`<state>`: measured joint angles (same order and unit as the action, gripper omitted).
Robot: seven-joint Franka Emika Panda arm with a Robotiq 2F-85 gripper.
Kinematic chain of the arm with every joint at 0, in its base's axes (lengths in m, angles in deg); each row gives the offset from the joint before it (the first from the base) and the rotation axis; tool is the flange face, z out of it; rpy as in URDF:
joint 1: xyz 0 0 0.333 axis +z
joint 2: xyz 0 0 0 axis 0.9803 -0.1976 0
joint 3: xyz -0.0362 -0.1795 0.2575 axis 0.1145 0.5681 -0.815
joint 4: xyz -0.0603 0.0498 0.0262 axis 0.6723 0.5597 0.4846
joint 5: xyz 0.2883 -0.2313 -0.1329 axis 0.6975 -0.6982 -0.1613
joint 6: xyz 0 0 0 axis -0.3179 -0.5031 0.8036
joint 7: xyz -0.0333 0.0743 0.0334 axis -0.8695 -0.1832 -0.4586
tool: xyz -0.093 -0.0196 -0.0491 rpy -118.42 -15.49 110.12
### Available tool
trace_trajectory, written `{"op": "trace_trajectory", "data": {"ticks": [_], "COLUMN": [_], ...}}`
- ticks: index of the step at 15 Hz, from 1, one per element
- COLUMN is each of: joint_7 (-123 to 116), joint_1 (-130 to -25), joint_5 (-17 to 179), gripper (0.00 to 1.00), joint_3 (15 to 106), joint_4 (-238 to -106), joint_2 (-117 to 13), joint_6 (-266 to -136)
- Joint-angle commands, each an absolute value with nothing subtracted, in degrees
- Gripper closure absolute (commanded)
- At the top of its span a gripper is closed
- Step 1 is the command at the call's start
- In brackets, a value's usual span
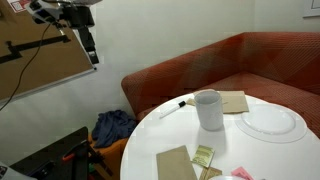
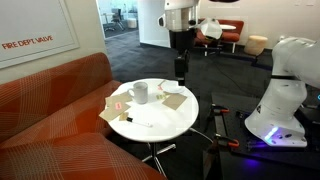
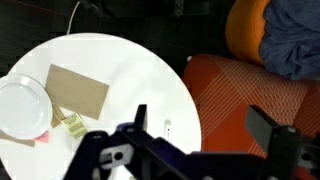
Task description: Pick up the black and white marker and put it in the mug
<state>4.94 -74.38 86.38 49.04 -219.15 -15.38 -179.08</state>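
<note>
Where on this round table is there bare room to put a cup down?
Bare tabletop lies between the marker, the mug and the near brown napkin. It is crowded from the mug to the plate, where the far brown napkin lies. The tool hangs high, touching nothing.

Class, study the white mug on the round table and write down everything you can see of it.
The mug is a plain white cylinder, taller than wide, smooth and ceramic-looking. It stands upright, mouth upward, on the round white table. A handle can be made out, and its inside is hidden. The black and white marker lies apart on one side, a white plate on the other. A brown paper sheet lies just behind it; whether they touch is unclear.
</note>
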Motion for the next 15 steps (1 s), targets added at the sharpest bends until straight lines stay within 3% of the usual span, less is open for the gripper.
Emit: {"op": "trace_trajectory", "data": {"ticks": [1,15], "joint_7": [3.92,4.83], "joint_1": [-74.83,-76.21], "joint_5": [84.13,75.56], "gripper": [0.00,0.00], "joint_3": [49.20,53.33], "joint_4": [-221.41,-218.08], "joint_2": [-18.61,-40.14], "joint_6": [-185.87,-203.95]}}
